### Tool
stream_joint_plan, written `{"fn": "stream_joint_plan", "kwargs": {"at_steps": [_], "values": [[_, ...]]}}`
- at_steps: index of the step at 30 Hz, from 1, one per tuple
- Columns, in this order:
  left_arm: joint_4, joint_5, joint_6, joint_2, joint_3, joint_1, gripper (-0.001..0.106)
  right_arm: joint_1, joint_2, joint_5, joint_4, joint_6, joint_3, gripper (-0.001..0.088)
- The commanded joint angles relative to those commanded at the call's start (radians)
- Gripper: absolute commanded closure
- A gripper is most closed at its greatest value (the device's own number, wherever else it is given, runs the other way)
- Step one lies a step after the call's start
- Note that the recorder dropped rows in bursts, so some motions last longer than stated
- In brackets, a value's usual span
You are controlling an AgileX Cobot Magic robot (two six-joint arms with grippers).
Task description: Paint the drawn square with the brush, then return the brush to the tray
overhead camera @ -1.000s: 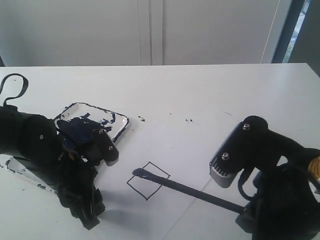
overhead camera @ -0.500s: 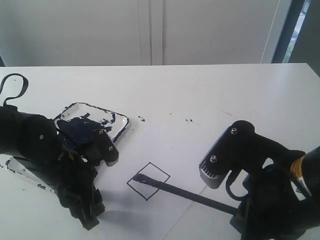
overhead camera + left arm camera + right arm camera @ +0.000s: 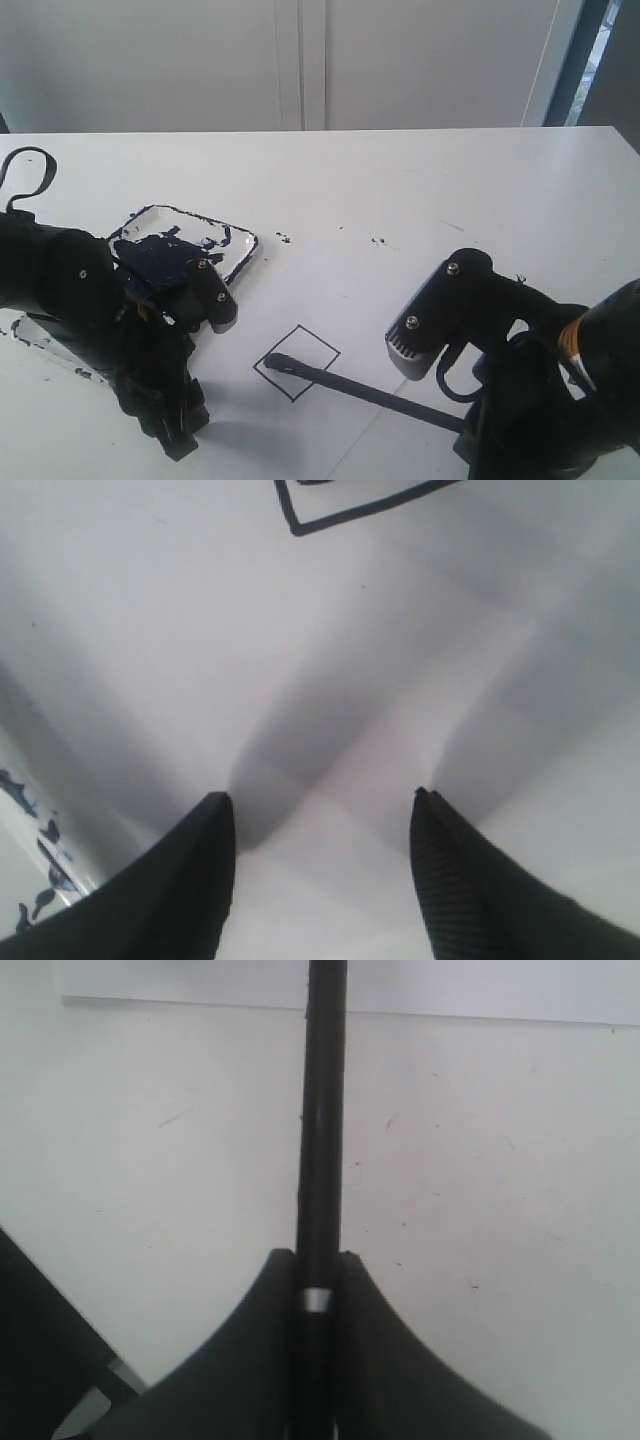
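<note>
The drawn square [image 3: 297, 362] is a thin black outline on the white paper sheet [image 3: 330, 290], blank inside. The brush [image 3: 365, 392] lies slanted low over it, and its dark tip [image 3: 273, 362] rests at the square's left corner. My right gripper [image 3: 468, 428] is shut on the black handle, beside the pale band [image 3: 316, 1300]; in the right wrist view the gripper [image 3: 316, 1255] clamps the brush [image 3: 322, 1110] from both sides. My left gripper [image 3: 318, 800] is open and holds nothing, low over the paper left of the square [image 3: 345, 500]. The paint-smeared tray [image 3: 240, 245] sits behind the left arm.
The left arm [image 3: 90, 310] covers much of the tray's near side. A cable loop [image 3: 30, 170] lies at the far left. Small paint specks [image 3: 378, 241] dot the table behind the paper. The paper's edge [image 3: 200, 1000] crosses the right wrist view.
My right arm has moved left, toward the square. The brush tip has slid a little nearer along the square's left corner. The left arm has not moved.
</note>
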Motion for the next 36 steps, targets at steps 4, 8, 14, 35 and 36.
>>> {"fn": "stream_joint_plan", "kwargs": {"at_steps": [4,8,14,35,36], "values": [[0.0,0.0,0.0,0.0,0.0,0.0,0.048,0.0,0.0,0.001,-0.042,0.046,0.0,0.0868],[0.0,0.0,0.0,0.0,0.0,0.0,0.048,0.0,0.0,0.008,-0.087,0.079,0.0,0.0868],[0.0,0.0,0.0,0.0,0.0,0.0,0.048,0.0,0.0,0.003,-0.112,0.105,0.0,0.0868],[0.0,0.0,0.0,0.0,0.0,0.0,0.048,0.0,0.0,-0.01,-0.125,0.134,0.0,0.0868],[0.0,0.0,-0.002,0.0,0.0,0.0,0.048,0.0,0.0,-0.01,-0.125,0.129,0.0,0.0868]]}}
